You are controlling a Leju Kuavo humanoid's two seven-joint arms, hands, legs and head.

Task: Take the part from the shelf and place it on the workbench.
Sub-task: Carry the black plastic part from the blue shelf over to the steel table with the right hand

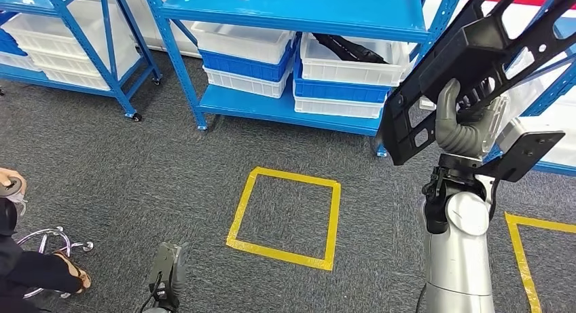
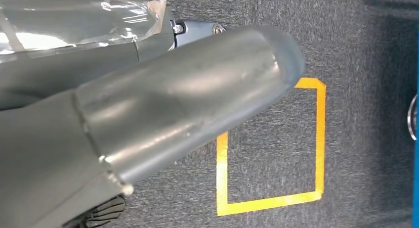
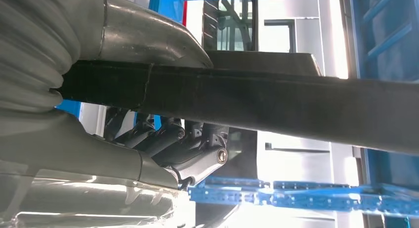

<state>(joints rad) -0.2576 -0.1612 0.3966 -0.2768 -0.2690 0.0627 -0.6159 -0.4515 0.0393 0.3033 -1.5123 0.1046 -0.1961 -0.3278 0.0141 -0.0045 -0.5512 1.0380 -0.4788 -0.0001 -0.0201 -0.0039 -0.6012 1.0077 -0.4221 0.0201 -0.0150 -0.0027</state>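
The part [image 1: 475, 62] is a large flat black plastic frame with cut-outs, tilted up to the right in front of the blue shelf [image 1: 292, 14]. My right hand [image 1: 456, 126] grips its lower edge, thumb on the near face. Up close in the right wrist view, the part [image 3: 276, 102] is a dark bar clamped between the thumb and the dark fingers [image 3: 168, 144]. My left hand [image 1: 168, 269] hangs low over the carpet, holding nothing; its thick grey thumb [image 2: 188, 99] looms large in the left wrist view.
White and blue bins [image 1: 244, 58] are stacked on the shelf's lower levels, one holding a black part [image 1: 350, 48]. Yellow tape squares [image 1: 285, 218] mark the grey carpet. A seated person [image 1: 27, 265] and a chair base [image 1: 58, 242] are at the lower left.
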